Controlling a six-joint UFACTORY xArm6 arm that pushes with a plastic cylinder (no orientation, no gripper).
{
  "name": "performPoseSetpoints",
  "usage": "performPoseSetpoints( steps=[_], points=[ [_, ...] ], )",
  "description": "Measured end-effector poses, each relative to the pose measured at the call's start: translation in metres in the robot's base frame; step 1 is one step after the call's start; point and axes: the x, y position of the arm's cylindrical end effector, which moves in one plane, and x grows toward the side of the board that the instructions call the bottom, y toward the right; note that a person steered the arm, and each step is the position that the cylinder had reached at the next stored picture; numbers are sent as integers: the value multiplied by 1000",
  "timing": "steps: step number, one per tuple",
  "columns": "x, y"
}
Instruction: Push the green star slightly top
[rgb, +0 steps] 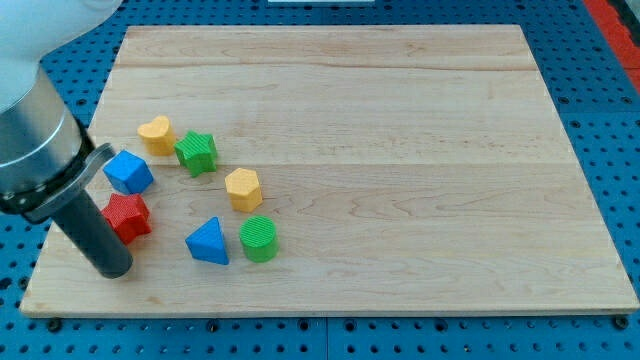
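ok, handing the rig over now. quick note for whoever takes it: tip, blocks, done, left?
Tip: my tip sits near the board's bottom-left corner, just below and left of the red star, well away from the green star.
Blocks: green star sits in the left cluster, with the yellow heart close on its left, the blue cube lower left, and the yellow hexagon lower right. The blue triangle and green cylinder lie further down.
Done: no contact with the green star visible.
Left: bring the tip under the green star, nudge it slightly toward the view's top.
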Motion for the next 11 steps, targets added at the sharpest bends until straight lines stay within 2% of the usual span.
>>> performPoseSetpoints(
  steps=[2,3,4,8,11],
  points=[
    [-36,8],
    [-40,6],
    [-40,41],
    [-125,48],
    [-106,86]
  ],
)
